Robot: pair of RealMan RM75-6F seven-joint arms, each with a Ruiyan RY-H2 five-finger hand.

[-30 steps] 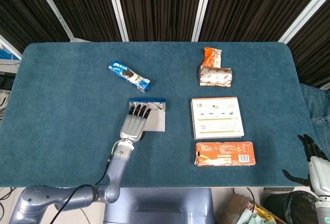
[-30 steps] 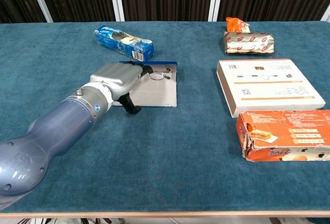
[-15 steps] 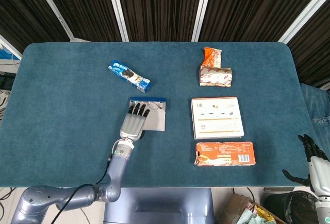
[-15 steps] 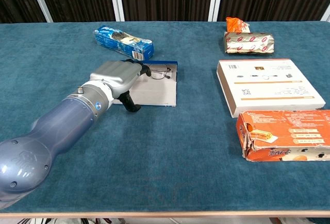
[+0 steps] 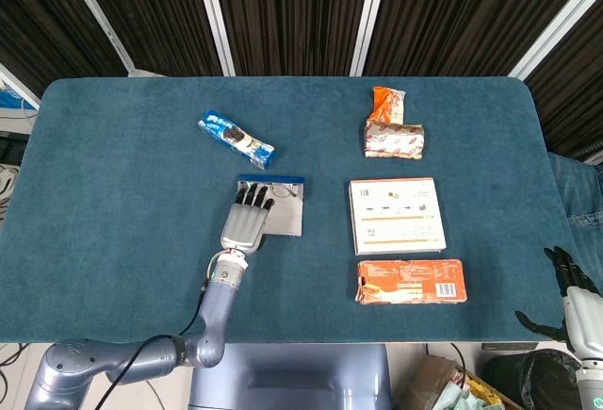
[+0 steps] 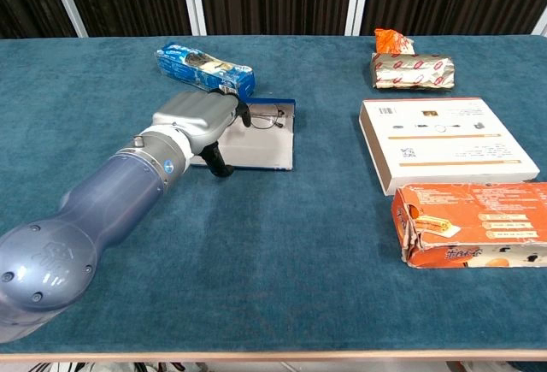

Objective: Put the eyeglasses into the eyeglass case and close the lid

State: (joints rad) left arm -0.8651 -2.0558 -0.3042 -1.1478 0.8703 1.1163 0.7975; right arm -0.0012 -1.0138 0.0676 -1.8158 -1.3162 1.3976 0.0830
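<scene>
Left hand: my left hand (image 5: 245, 225) (image 6: 198, 121) lay over the open eyeglass case (image 5: 285, 214) (image 6: 263, 144), fingers reaching the eyeglasses (image 6: 266, 118); I could not tell whether it gripped them.
Eyeglasses: inside the case, at its far blue edge.
Right hand: my right hand (image 5: 574, 299) hung off the table's (image 5: 113, 240) near right corner, fingers spread, holding nothing.

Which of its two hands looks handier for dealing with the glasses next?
The left hand, probably. It already lies over the open case with its fingers by the glasses. The right hand hangs off the table's right edge, far away.
</scene>
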